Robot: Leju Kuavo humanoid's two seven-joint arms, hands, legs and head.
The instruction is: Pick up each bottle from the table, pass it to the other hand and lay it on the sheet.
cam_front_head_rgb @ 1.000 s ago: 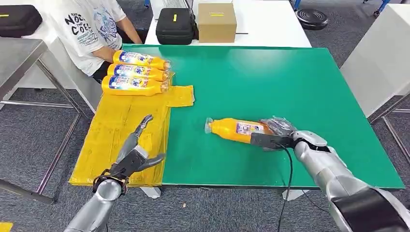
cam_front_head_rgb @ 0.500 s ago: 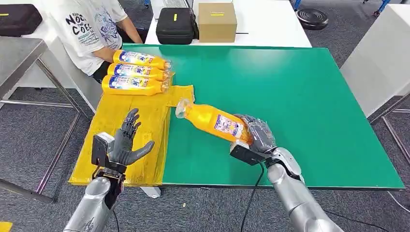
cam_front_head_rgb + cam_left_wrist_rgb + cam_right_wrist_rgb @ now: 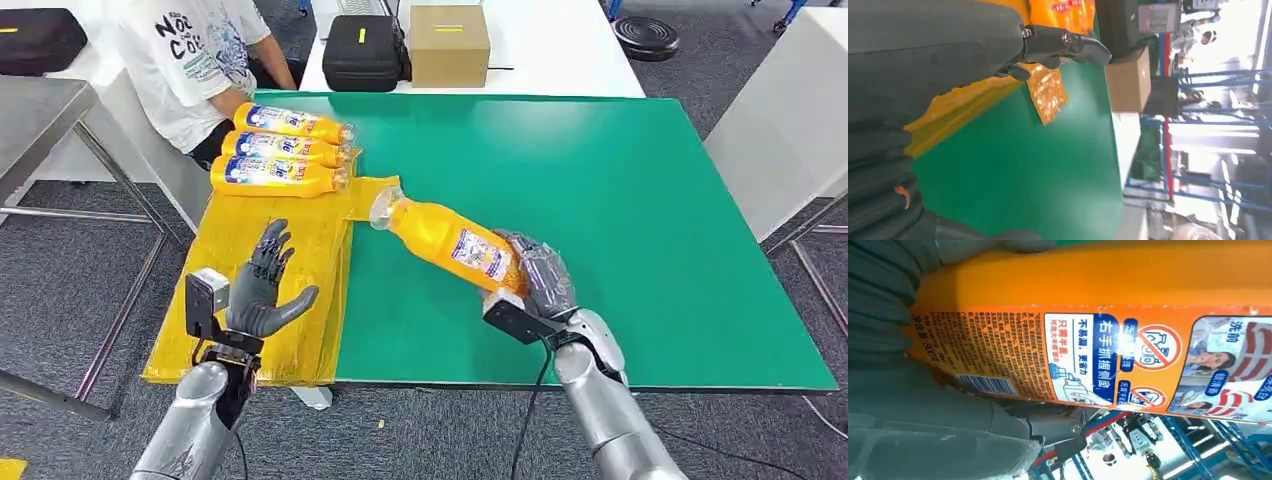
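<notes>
Holding bottle (image 3: 450, 243) in my right hand (image 3: 530, 275), gripped at its base.
Its neck points toward my spread, empty left hand (image 3: 258, 295).

Silver arms, black cable, dark-fingered left robot hand (image 3: 262, 290) with grey thumb.

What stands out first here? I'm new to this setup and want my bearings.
The right hand holds an orange bottle tilted above the green table, cap toward the yellow sheet. The left hand waits open over that sheet, where three more bottles lie side by side.
</notes>
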